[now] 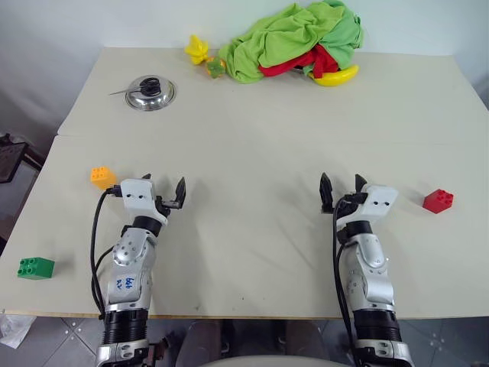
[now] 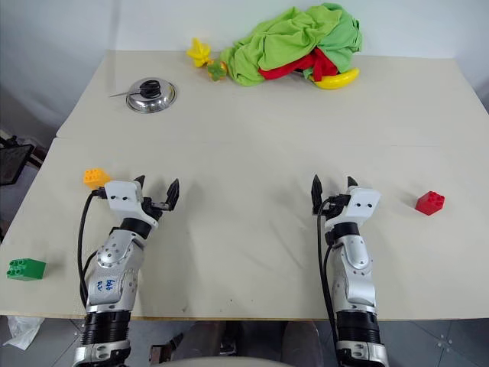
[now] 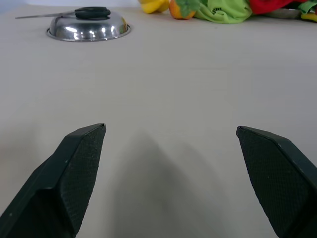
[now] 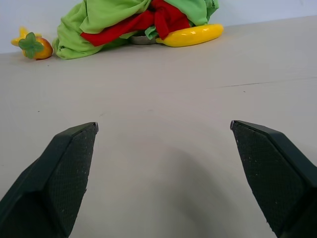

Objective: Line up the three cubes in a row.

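Beige tabletop (image 1: 252, 138) carries three scattered cubes: orange cube (image 1: 102, 177) just beside the left end effector (image 1: 164, 193), green cube (image 1: 35, 267) near the left edge, red cube (image 1: 438, 201) right of the right end effector (image 1: 341, 189). Both end effectors hover released, grasping nothing.

We see a pale table (image 1: 252, 138) with our left gripper (image 1: 165, 194) and right gripper (image 1: 341, 189) held above it, jaws spread, nothing between them. The orange cube (image 1: 102, 177) sits just beside the left gripper's outer side, the green cube (image 1: 35, 267) near the left edge, the red cube (image 1: 438, 200) right of the right gripper. A metal lid (image 1: 150, 92), cloth pile (image 1: 299, 38) and banana (image 1: 336, 76) lie far back.
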You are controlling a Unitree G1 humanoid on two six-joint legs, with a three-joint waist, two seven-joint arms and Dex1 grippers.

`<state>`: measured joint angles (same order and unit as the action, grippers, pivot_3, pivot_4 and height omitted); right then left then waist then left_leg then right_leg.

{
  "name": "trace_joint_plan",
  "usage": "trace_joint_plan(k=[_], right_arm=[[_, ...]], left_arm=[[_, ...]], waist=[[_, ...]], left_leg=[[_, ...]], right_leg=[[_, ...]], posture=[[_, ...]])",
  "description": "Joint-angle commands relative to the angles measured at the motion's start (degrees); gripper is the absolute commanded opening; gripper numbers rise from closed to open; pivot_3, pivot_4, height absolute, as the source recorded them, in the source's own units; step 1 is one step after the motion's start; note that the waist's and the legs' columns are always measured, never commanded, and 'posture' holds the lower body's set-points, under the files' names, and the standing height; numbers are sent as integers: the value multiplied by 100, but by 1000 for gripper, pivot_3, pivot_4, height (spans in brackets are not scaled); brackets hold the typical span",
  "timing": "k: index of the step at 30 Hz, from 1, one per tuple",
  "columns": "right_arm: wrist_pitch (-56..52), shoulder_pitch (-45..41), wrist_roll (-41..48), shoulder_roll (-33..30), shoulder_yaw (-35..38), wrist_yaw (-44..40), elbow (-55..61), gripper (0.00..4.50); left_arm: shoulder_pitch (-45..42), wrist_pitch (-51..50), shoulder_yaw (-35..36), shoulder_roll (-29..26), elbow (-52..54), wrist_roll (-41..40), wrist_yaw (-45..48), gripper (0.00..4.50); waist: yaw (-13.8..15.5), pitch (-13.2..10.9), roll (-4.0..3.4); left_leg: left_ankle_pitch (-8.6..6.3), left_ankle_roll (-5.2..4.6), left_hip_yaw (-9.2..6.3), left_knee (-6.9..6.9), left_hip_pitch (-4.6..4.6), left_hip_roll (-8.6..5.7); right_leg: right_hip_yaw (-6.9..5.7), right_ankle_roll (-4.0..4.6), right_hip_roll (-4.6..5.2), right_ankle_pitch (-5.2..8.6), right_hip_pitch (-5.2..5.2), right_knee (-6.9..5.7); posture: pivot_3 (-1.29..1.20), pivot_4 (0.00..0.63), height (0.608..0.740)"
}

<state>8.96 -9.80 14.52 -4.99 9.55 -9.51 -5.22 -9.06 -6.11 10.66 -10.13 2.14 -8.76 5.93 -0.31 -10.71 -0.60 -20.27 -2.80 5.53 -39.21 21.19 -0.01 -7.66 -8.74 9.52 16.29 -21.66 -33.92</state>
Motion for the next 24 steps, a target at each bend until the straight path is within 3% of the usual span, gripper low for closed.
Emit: trace_joint_plan(k=[1,6,10,15,19,24], right_arm=[[171,5,7,14,48,-19,117,4500],[11,175,447,-173,223,-284,801,4500],[-733,860,1089,-873,608,-598,2246,4500],[-1628,2344,2180,-1701,1747,-802,3695,4500],[-1825,3721,2743,-1803,2943,-1016,3963,4500],[-1981,4280,2783,-1638,3169,-927,3786,4500]], left_arm=[[-67,249,14,-6,86,-8,46,4493],[-71,721,-64,-261,197,-822,1459,4493],[138,935,-582,-1255,328,-1213,3587,4493],[191,652,-823,-2207,372,-1710,5221,4493],[22,279,-890,-2448,419,-2093,5830,4493],[-210,324,-1068,-2228,296,-1954,5911,4493]], waist=[[1,0,0],[9,0,0],[17,1,-6],[25,1,-8],[44,2,-9],[-5,3,-9]], left_leg=[[0,0,0,0,0,0],[0,0,-1,0,1,1],[-1,1,1,0,4,-1],[-3,2,-1,4,3,0],[-3,2,2,4,0,1],[-5,-1,10,4,-12,5]], right_leg=[[0,0,0,0,0,0],[0,0,0,0,0,0],[-1,2,0,1,-4,2],[-3,6,-1,3,-3,5],[1,6,-4,3,2,5],[14,4,-4,3,4,3]], posture=[[0,150,740],[0,150,740],[0,150,740],[0,150,740],[0,150,740],[0,150,740]])
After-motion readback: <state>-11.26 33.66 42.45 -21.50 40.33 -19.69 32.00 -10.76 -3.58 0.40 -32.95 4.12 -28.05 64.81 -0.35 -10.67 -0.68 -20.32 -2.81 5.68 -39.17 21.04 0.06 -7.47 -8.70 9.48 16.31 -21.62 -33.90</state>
